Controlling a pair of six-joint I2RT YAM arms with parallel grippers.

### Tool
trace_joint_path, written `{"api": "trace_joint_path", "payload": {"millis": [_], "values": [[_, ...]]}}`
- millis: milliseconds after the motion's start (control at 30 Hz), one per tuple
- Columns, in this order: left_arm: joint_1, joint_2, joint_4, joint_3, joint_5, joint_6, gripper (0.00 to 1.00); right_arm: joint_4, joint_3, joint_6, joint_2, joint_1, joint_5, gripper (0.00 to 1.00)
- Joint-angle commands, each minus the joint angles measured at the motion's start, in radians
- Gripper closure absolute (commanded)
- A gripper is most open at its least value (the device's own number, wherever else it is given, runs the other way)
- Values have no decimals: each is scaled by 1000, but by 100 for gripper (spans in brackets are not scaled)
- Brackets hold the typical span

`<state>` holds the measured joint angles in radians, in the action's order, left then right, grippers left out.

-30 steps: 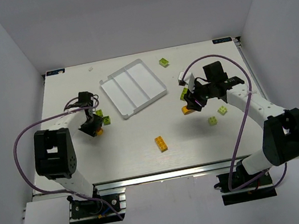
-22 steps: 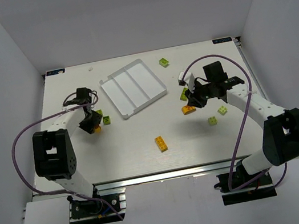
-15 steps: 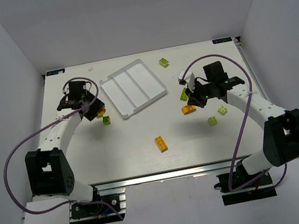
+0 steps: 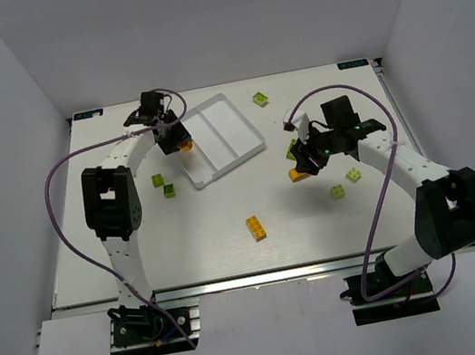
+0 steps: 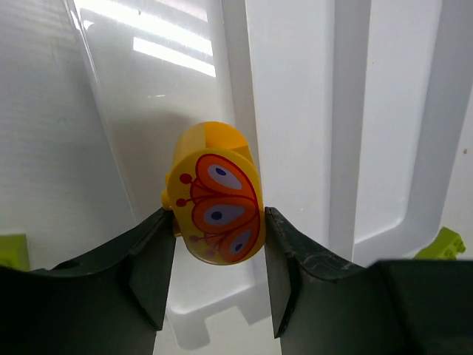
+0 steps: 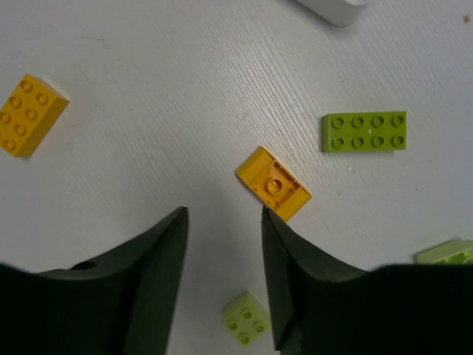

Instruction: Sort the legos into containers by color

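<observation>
Left claw (image 4: pixel 177 138) clamped on a yellow butterfly-printed piece (image 5: pixel 216 194), held over the leftmost compartment of the white tray (image 4: pixel 231 132), toward its far end. Can't tell if the piece touches the tray.

Right claw (image 4: pixel 305 164) half open, gripping nothing, well above the table (image 4: pixel 210 228) right of the tray. Upturned orange-yellow brick (image 6: pixel 273 183) just beyond its fingertips, with a flat green brick (image 6: pixel 363 132) near that. Another yellow brick (image 4: pixel 256 228) lies on the near side of the tray, well apart. Two small green bricks (image 4: pixel 157 181) just left of the tray.
</observation>
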<state>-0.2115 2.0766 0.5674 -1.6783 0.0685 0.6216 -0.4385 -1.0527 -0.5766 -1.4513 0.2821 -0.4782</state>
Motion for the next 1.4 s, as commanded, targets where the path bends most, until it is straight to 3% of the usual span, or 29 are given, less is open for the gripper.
{"api": "trace_joint_path", "payload": {"millis": [0, 33, 67, 167, 300, 500, 700, 900, 1000, 1033, 1133, 1267, 1367], "values": [[1, 34, 95, -144, -50, -45, 53, 14, -32, 0, -17, 0, 39, 42], [1, 43, 115, -155, -53, -51, 42, 14, -32, -2, -27, -1, 50, 35], [1, 51, 121, -161, -53, -52, 39, 11, -32, -17, -34, -1, 50, 23], [1, 37, 120, -161, -53, -53, 28, 4, -27, -66, -64, -1, 44, 13], [1, -1, 112, -159, -33, -53, 21, -78, -18, -390, -127, -9, -57, 12], [1, -110, 100, -118, 31, -42, 20, -109, -24, -707, -222, -1, -74, 12], [1, -392, 13, 194, 131, -11, 20, -195, -202, -824, -403, -4, -19, 16], [1, -660, 22, 462, 151, 30, 20, -323, -343, -893, -530, -3, 9, 29], [1, -762, 37, 537, 151, 61, 19, -432, -420, -937, -578, -4, 7, 51], [1, -786, 32, 554, 157, 67, 20, -498, -432, -948, -584, -4, 3, 67], [1, -854, 32, 621, 160, 90, 20, -551, -437, -971, -575, -1, -10, 86], [1, -914, 54, 683, 127, 98, 20, -554, -499, -852, -520, 55, -112, 96], [10, -964, 66, 706, 87, 98, 20, -519, -663, -598, -553, 152, -187, 100]]}}
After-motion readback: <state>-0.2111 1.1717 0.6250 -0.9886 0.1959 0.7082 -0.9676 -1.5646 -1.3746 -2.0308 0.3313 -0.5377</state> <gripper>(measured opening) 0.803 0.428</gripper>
